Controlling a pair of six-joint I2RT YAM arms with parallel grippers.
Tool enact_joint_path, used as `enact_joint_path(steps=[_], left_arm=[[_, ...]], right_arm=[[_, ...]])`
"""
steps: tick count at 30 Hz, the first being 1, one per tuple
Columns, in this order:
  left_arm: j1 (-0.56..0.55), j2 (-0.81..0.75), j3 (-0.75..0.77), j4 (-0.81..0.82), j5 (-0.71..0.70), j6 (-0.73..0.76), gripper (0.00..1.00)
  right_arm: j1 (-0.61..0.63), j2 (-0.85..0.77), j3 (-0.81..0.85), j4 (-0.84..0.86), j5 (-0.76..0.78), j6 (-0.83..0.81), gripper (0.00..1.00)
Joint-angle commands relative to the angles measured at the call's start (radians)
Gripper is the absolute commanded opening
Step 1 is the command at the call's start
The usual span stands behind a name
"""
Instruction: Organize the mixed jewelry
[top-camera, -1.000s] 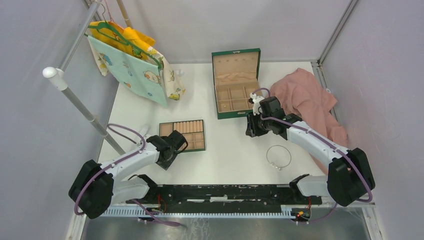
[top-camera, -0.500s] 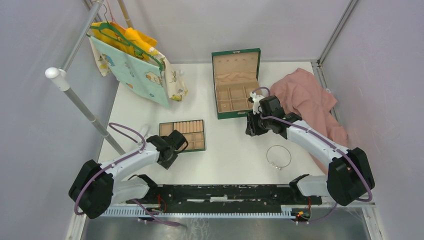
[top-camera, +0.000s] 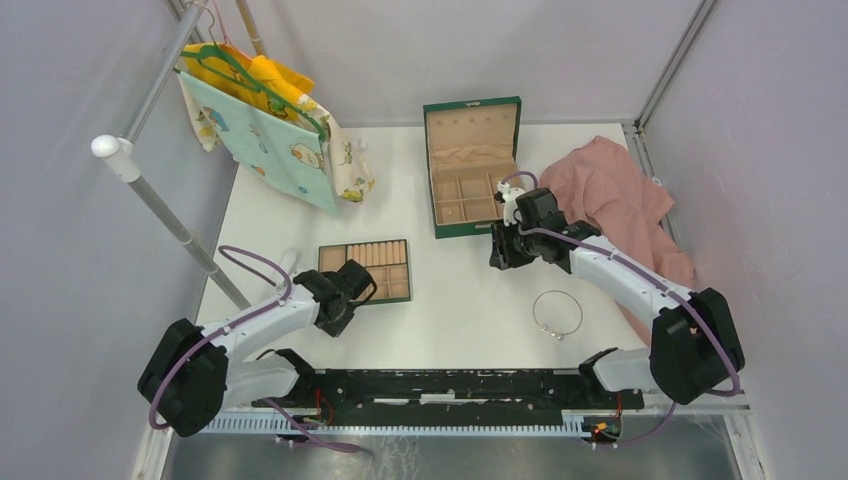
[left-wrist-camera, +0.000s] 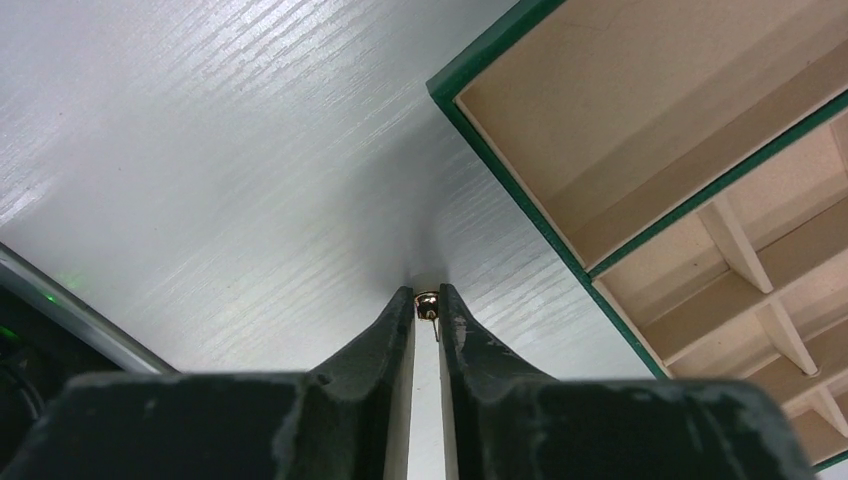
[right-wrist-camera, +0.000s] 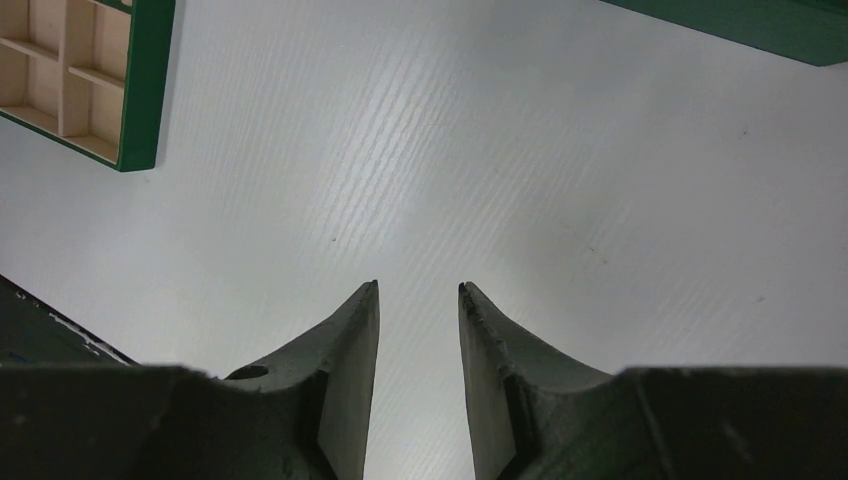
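My left gripper (left-wrist-camera: 427, 296) is shut on a tiny gold earring (left-wrist-camera: 427, 301), pinched at the fingertips just above the white table, beside the near left corner of the flat divider tray (left-wrist-camera: 560, 260). In the top view the left gripper (top-camera: 350, 285) sits at the tray's front edge (top-camera: 395, 300). My right gripper (right-wrist-camera: 418, 288) is open and empty over bare table; in the top view it (top-camera: 497, 258) hangs just in front of the green box (top-camera: 475, 230). The silver wire hoop (top-camera: 557, 313) lies on the table near the right arm.
A pink cloth (top-camera: 620, 200) lies at the back right. A metal rail (top-camera: 150, 190) with hangers and patterned cloths (top-camera: 270, 130) runs along the left. The green box's edge (right-wrist-camera: 760, 30) and the tray's corner (right-wrist-camera: 140, 90) show in the right wrist view.
The right gripper has barely moved. The left arm has stayed in place with the earring.
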Motion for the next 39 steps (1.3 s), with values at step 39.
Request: enact_joint_path(steps=[39], left_arm=[[-0.171, 0.445, 0.752, 0.014, 0.037, 0.476, 0.08]], right_arm=[[-0.001, -0.163, 0.093, -0.081, 0.355, 0.021, 0.41]])
